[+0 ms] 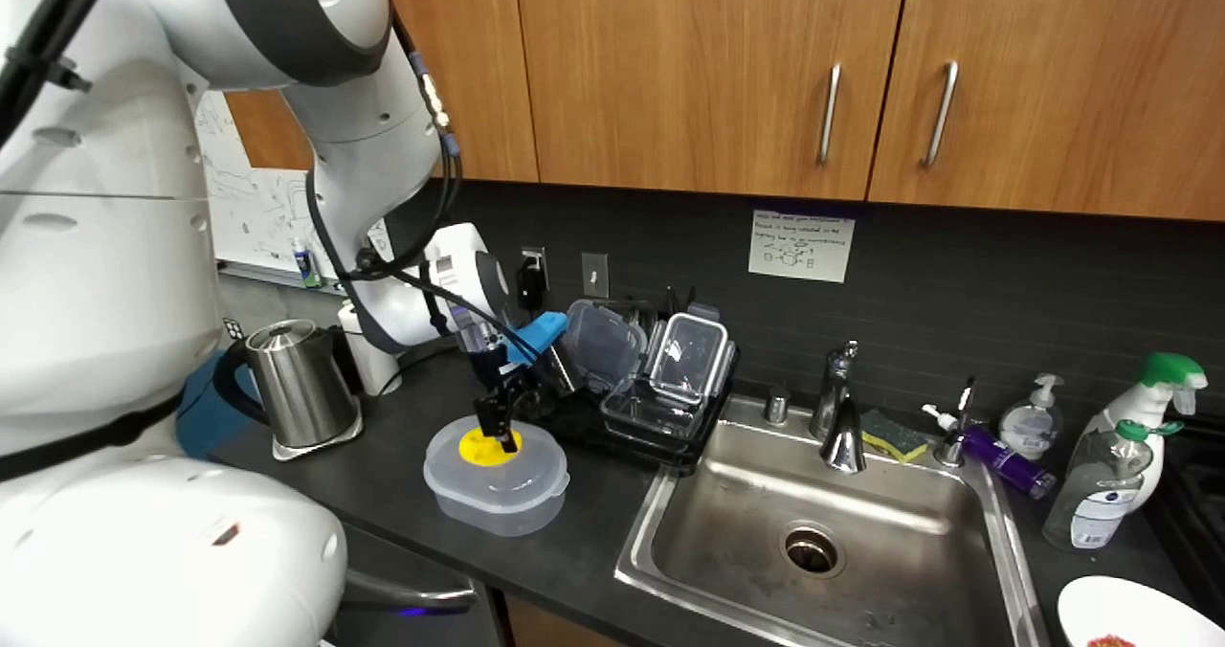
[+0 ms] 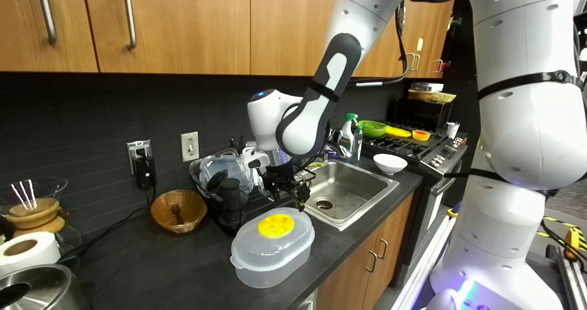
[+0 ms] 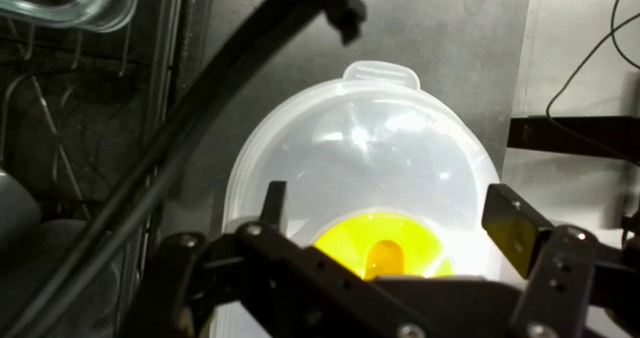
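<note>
The pincer [image 3: 392,215] is spread to a wide gap, its black fingers [image 3: 512,235] parted over a lid [image 3: 370,148] of frosted plastic, and nothing is held. Whether the lid is touched by the tips cannot be told from these angles. In the wrist view, the round yellow patch [image 3: 385,228] on the lid is framed between the fingers.

Below, the box [image 2: 275,273] is stood upright on the dark counter [image 2: 151,264], just beside the dish rack [image 1: 708,436], and is capped by the lid, which appears to be seated all round. The work is judged to be at an early point: the pincer is lined up over the box, but no grip is taken, and neither lid nor box is raised. All handling of the box is, by that reading, left undone.

Glass containers [image 1: 656,408] are stacked in the rack. Farther along, in an exterior view, the steel sink [image 2: 367,204] is let into the counter, a white bowl [image 2: 390,164] is set past it, and the stove [image 2: 447,154] is seen beyond.
</note>
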Controlling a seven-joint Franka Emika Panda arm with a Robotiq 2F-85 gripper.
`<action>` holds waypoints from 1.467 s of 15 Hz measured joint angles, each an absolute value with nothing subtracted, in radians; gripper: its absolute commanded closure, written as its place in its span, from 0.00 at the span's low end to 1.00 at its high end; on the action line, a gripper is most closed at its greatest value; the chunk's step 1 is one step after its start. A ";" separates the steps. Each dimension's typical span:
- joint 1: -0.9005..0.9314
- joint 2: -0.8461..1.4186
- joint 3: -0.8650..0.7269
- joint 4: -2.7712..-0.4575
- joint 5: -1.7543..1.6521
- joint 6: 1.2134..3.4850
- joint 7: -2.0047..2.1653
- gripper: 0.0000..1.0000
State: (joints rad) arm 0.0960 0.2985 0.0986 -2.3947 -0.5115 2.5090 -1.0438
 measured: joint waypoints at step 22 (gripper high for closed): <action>0.113 0.325 0.091 -2.352 -0.663 2.479 -0.967 0.00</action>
State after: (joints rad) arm 0.1126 0.3254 0.0912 -2.3519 -0.6628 2.4795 -0.9674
